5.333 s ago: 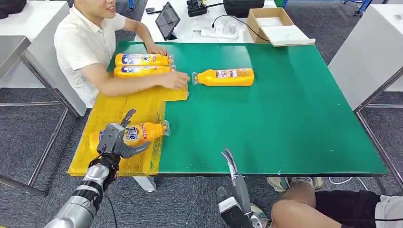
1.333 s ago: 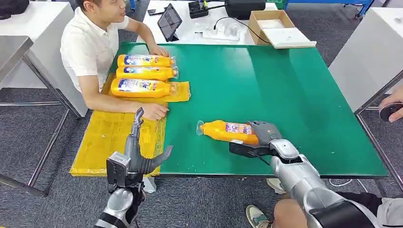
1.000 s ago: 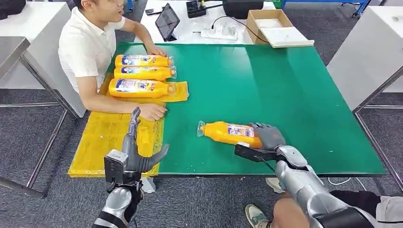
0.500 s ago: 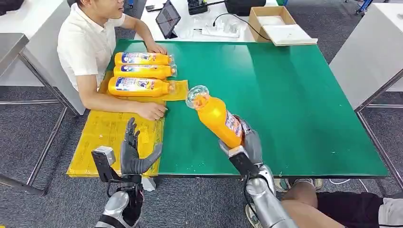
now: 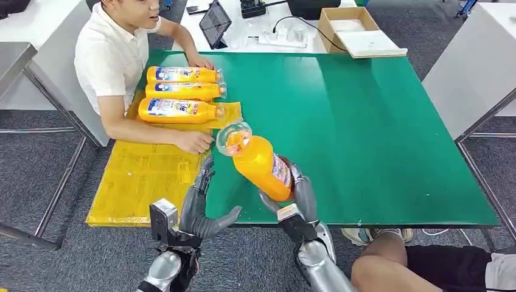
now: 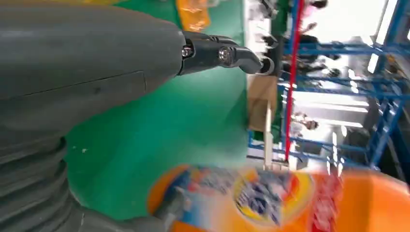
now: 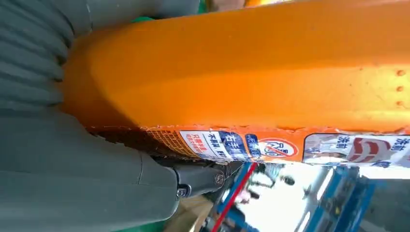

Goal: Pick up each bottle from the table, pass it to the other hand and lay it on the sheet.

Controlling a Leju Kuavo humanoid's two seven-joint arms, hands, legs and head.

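My right hand (image 5: 299,198) grips an orange bottle (image 5: 258,163) by its base, lifted above the green table (image 5: 365,121), clear cap tilted up and to the left. The right wrist view has the bottle (image 7: 251,72) pressed against my right hand (image 7: 72,169). My left hand (image 5: 201,210) stands with its fingers spread just left of the bottle, not touching it. In the left wrist view the blurred bottle (image 6: 290,198) lies close beside my left hand (image 6: 87,63). Three more orange bottles (image 5: 177,91) lie side by side at the far end of the yellow sheet (image 5: 146,176).
A person in a white shirt (image 5: 112,55) sits at the table's left side, one hand (image 5: 193,141) resting on the sheet. A cardboard box (image 5: 353,30), a tablet (image 5: 214,23) and cables lie on the white table behind. A person's knee (image 5: 389,274) shows at the lower right.
My right hand has lifted the bottle off the table and carried it left and nearer, tilting its cap up. My left hand has moved right toward it.
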